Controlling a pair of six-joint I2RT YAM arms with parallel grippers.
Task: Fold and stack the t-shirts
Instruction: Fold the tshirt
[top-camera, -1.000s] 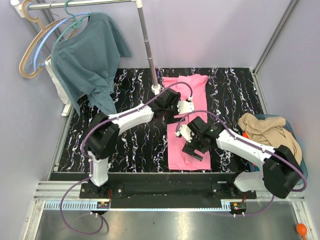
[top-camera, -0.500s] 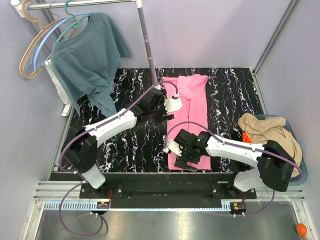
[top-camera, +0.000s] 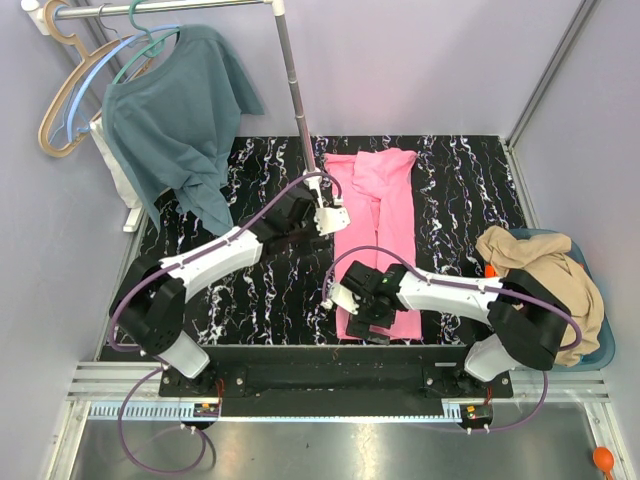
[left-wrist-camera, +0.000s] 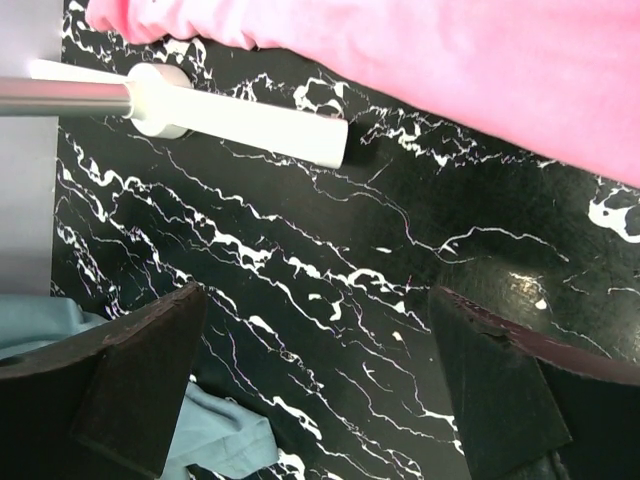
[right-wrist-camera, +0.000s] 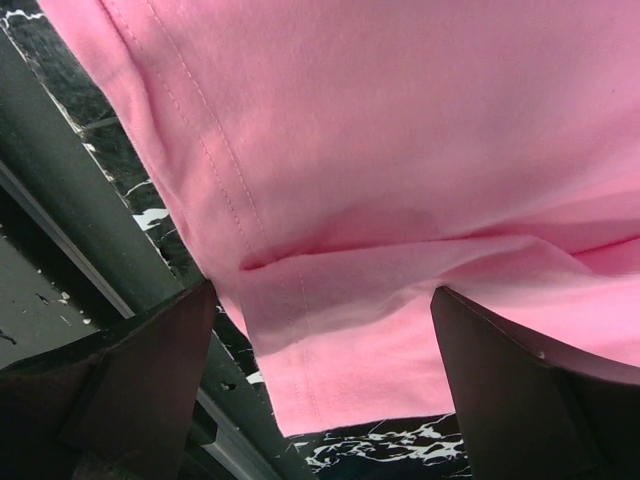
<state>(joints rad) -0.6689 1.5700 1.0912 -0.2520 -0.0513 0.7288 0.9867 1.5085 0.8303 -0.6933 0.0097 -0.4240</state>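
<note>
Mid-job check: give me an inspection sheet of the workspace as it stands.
Surface: black marbled table, no spills seen.
Job's things: pink t-shirt lying as a long strip mid-table; tan t-shirt heaped in blue bin, orange cloth peeking beneath.
Clutter: teal shirt on a hanger, far left.
Grippers: left gripper open over bare table; right gripper open over pink t-shirt's near hem.
Cables: purple cables looping off both arms, no snag seen.
Surroundings: clothes rack pole, lilac walls.

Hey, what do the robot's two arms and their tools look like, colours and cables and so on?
Both the left arm and right arm have white links joined by bulky black joints, with thin purple cables looping alongside. The left tool and right tool each end in two dark, wedge-shaped fingers.
</note>
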